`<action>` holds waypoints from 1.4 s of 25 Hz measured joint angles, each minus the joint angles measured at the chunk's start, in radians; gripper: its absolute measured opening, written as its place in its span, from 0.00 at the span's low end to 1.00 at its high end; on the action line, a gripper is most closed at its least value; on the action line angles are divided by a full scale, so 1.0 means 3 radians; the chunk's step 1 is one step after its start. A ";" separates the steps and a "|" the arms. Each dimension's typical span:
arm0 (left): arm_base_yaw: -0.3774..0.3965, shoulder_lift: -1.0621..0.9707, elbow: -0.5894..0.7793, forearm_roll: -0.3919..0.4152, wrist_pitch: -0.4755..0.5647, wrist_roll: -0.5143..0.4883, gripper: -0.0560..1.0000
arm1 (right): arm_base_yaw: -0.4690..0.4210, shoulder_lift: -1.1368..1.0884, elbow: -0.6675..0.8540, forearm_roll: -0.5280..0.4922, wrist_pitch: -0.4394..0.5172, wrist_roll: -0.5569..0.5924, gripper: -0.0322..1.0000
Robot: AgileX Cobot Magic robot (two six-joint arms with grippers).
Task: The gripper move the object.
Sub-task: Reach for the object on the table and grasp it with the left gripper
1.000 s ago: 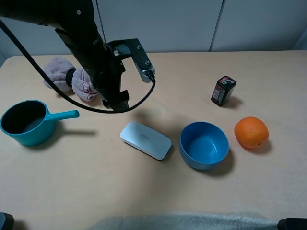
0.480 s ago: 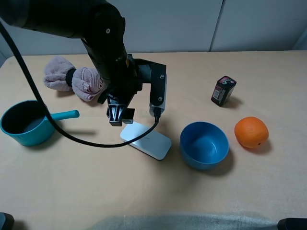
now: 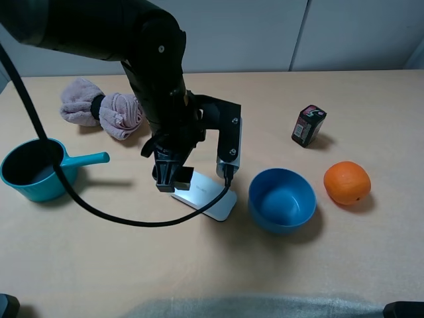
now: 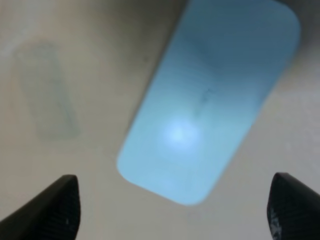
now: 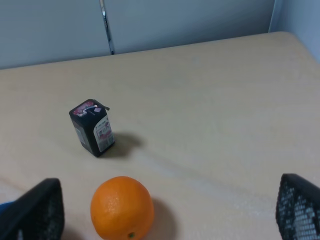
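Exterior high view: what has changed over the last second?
The left gripper swung from beside the pink cloth rightward and toward the camera, and is now over the white case, jaws open over one end; nothing is gripped yet. The case, blue bowl, orange, dark box, teal saucepan and cloth stayed put.
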 joint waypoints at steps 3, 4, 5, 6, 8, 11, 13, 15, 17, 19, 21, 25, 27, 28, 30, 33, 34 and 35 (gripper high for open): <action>0.0000 0.0000 0.0000 -0.0009 0.0159 0.0050 0.78 | 0.0000 0.0000 0.0000 0.0000 0.0000 0.0000 0.68; 0.0000 0.0000 0.0000 -0.0009 0.0207 0.0065 0.78 | 0.0000 0.0000 0.0000 0.0000 0.0000 0.0000 0.68; 0.0000 0.0000 0.0000 -0.0009 0.0230 0.0082 0.78 | 0.0000 0.0000 0.0000 0.0000 0.0000 0.0000 0.68; -0.0001 0.0004 0.0000 -0.0009 0.0242 0.0104 0.78 | 0.0000 0.0000 0.0000 0.0000 0.0000 0.0000 0.68; -0.0021 0.0059 -0.0003 -0.0009 0.0265 0.0184 0.78 | 0.0000 0.0000 0.0000 0.0000 0.0000 0.0003 0.68; -0.0112 0.0236 -0.0003 -0.0009 0.0259 0.0371 0.78 | 0.0000 0.0000 0.0000 0.0000 0.0000 0.0003 0.68; -0.0164 0.0314 -0.0018 -0.0010 0.0225 0.0459 0.78 | 0.0000 0.0000 0.0000 0.0000 0.0000 0.0003 0.68; -0.0185 0.0349 -0.0069 -0.0020 0.0191 0.0519 0.78 | 0.0000 0.0000 0.0000 0.0000 0.0000 0.0010 0.68; -0.0185 0.0377 -0.0127 -0.0006 0.0157 0.0604 0.78 | 0.0000 0.0000 0.0000 0.0000 0.0000 0.0010 0.68; -0.0185 0.0406 -0.0159 0.0033 0.0125 0.0656 0.78 | 0.0000 0.0000 0.0000 0.0000 0.0000 0.0013 0.68; -0.0185 0.0452 -0.0167 0.0064 0.0099 0.0671 0.78 | 0.0000 0.0000 0.0000 0.0000 0.0000 0.0013 0.68; -0.0185 0.0531 -0.0169 0.0061 0.0070 0.0701 0.78 | 0.0000 0.0000 0.0000 0.0000 0.0000 0.0013 0.68; -0.0185 0.0541 -0.0175 0.0064 0.0040 0.0749 0.78 | 0.0000 0.0000 0.0000 0.0000 0.0000 0.0013 0.68; -0.0185 0.0541 -0.0178 0.0064 0.0032 0.0764 0.78 | 0.0000 0.0000 0.0000 0.0000 0.0000 0.0013 0.68; -0.0185 0.0541 -0.0181 0.0027 0.0001 0.0771 0.78 | 0.0000 0.0000 0.0000 0.0000 0.0000 0.0014 0.68; -0.0185 0.0541 -0.0181 -0.0004 -0.0036 0.0777 0.78 | 0.0000 0.0000 0.0000 0.0000 0.0000 0.0014 0.68; -0.0185 0.0541 -0.0181 -0.0007 -0.0039 0.0780 0.78 | 0.0000 0.0000 0.0000 0.0000 0.0000 0.0014 0.68; -0.0185 0.0541 -0.0181 -0.0007 -0.0039 0.0780 0.78 | 0.0000 0.0000 0.0000 0.0000 0.0000 0.0014 0.68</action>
